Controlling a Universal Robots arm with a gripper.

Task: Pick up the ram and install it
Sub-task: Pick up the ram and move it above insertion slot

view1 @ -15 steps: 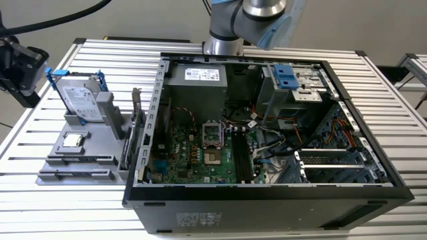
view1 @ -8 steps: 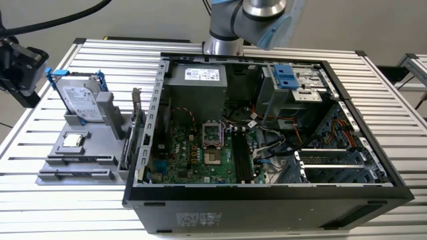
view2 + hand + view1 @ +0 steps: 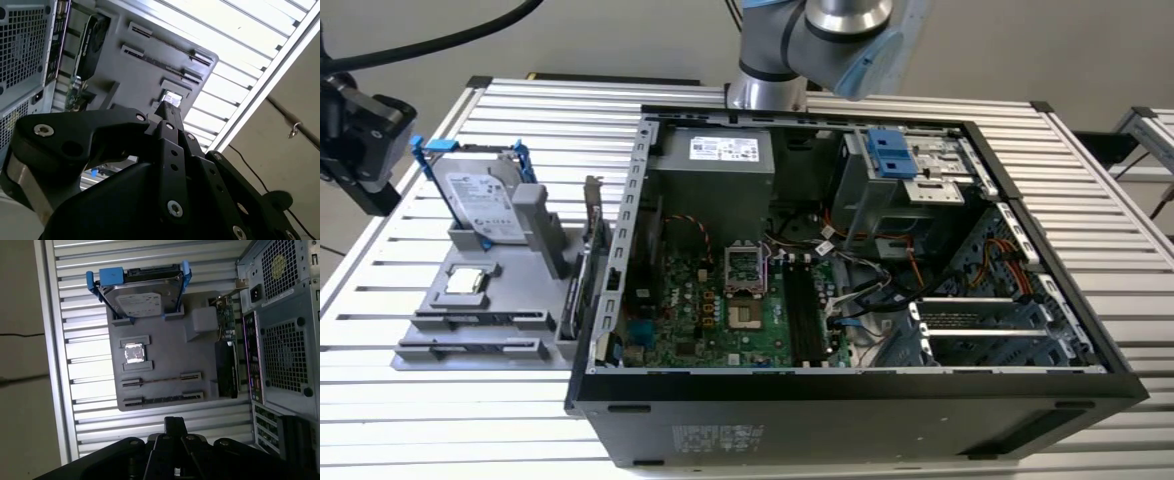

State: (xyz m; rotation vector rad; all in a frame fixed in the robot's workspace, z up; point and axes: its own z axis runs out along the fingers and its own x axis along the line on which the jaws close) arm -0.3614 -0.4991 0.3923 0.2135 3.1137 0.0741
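Reach stage, I judge: the gripper (image 3: 175,424), closed and empty, hangs off the grey tray (image 3: 165,352) holding the ram (image 3: 160,381); grasping likely needs opened jaws.

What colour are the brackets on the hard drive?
The brackets are blue, clearest in the first wrist view.

The arm (image 3: 781,45) is showing rounded silver-grey metal and a pale blue cap (image 3: 874,60) in the exterior view. The gripper (image 3: 169,111) is looking matte black and angular in both wrist views, carrying small silver screws (image 3: 174,209), with a silver ring (image 3: 15,170) sitting behind.
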